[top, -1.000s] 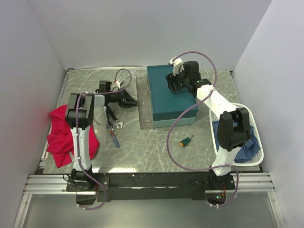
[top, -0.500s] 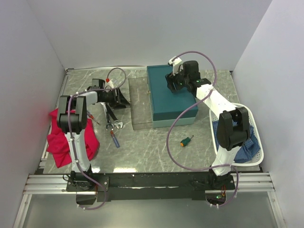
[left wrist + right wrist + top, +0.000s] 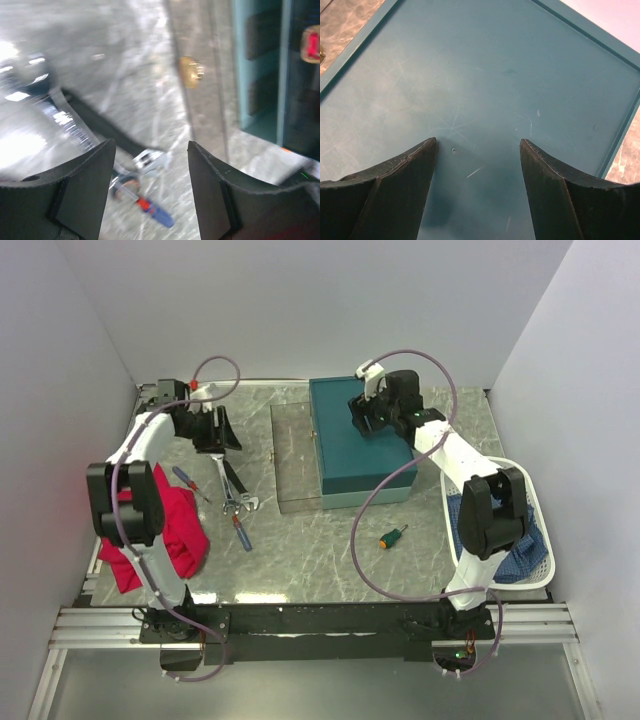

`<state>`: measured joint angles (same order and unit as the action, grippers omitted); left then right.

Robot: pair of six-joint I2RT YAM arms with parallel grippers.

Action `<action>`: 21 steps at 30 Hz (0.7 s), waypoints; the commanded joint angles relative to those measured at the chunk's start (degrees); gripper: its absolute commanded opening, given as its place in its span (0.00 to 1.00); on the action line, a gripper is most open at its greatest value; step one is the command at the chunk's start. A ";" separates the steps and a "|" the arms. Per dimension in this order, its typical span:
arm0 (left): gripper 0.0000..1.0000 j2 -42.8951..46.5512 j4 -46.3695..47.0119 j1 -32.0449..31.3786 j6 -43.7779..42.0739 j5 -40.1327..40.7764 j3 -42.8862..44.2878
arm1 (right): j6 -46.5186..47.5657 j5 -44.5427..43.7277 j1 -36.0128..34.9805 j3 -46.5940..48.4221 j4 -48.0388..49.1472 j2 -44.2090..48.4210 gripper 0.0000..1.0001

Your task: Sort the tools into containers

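The teal box [image 3: 360,445] stands at the back middle with its lid shut. My right gripper [image 3: 366,418] is open and empty just above that lid [image 3: 480,75]; its fingertips [image 3: 422,150] frame bare teal surface. My left gripper [image 3: 226,434] is open and empty at the back left, above the table. Below it lie silver wrenches [image 3: 232,498], a black-handled tool [image 3: 232,476] and a red-and-blue screwdriver [image 3: 243,533], also blurred in the left wrist view [image 3: 152,214]. A stubby orange-and-green screwdriver [image 3: 392,537] lies in front of the box. The white basket [image 3: 535,540] stands at the right.
A red cloth [image 3: 165,530] lies at the left under the left arm. A second small screwdriver [image 3: 184,479] lies by it. A translucent drawer stands pulled out of the box's left side, with a gold clasp [image 3: 190,73]. Blue fabric [image 3: 515,560] lines the basket.
My left arm has swung left and back, taking its gripper away from the box's left side. The translucent drawer's left edge has shifted left. The right arm has not moved.
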<state>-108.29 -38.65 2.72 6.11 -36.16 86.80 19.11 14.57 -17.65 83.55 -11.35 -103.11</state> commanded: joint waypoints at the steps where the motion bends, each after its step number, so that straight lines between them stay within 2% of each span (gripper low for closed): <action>1: 0.66 7.12 -3.71 -0.09 -1.36 14.51 -1.09 | 1.01 -0.07 -0.72 -4.97 -10.53 1.50 0.75; 4: 0.66 8.97 -3.09 -0.09 -1.45 18.93 -4.35 | 0.40 0.55 -0.72 -5.76 -10.18 2.56 0.76; 7: 0.65 8.80 -0.82 -0.35 -0.23 19.20 -7.86 | -0.04 1.16 -0.63 -6.03 -10.09 3.09 0.76; 10: 0.65 7.75 1.65 -2.45 0.13 23.31 -9.46 | -0.13 1.16 -0.72 -6.20 -10.09 3.53 0.76; 15: 0.63 2.66 2.36 -5.18 1.27 28.42 -7.09 | -0.30 1.08 -0.72 -7.08 -9.92 4.50 0.76; 21: 0.60 -1.22 2.00 -5.36 1.98 32.03 -4.28 | 0.31 0.55 -0.72 -10.06 -9.13 6.95 0.77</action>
<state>-108.53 -37.82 -3.01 7.07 -8.58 79.48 18.39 15.90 -17.65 77.52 -11.66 -97.49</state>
